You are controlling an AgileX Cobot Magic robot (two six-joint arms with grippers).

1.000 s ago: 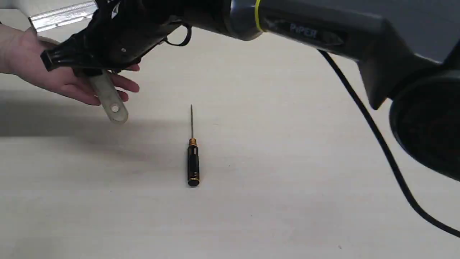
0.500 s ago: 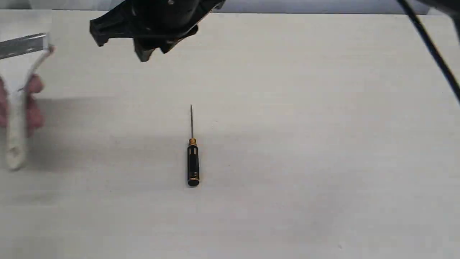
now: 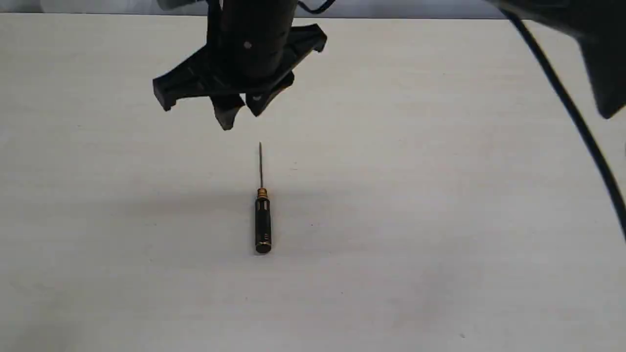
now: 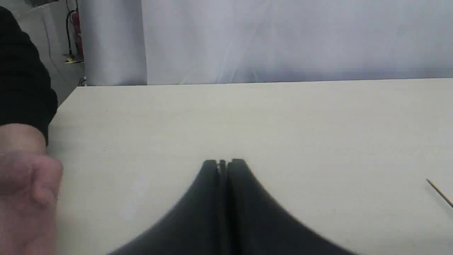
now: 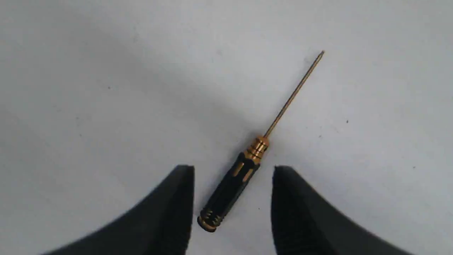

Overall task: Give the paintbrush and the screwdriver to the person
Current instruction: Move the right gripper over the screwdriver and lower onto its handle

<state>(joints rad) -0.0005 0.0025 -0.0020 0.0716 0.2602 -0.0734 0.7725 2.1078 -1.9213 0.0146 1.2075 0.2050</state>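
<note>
The screwdriver [image 3: 262, 225] lies flat on the pale table, its thin shaft pointing toward the far edge. My right gripper [image 3: 241, 116] hangs open above the table just beyond the shaft tip. In the right wrist view the black handle [image 5: 231, 189] shows between the spread right gripper [image 5: 234, 169] fingers, well below them and untouched. My left gripper [image 4: 223, 163] is shut with nothing in it, well above the table; the screwdriver tip [image 4: 439, 193] shows at that view's edge. The person's hand [image 4: 24, 191], blurred, with a dark sleeve, appears only in the left wrist view. The paintbrush is out of view.
A black cable [image 3: 572, 112] and part of my right arm [image 3: 606, 58] cross the upper right of the exterior view. The table's far edge [image 4: 247, 83] meets a grey curtain.
The right gripper let go of the paintbrush; the person's hand took it away to the left, out of the exterior view. The right gripper swung right, toward the screwdriver.
</note>
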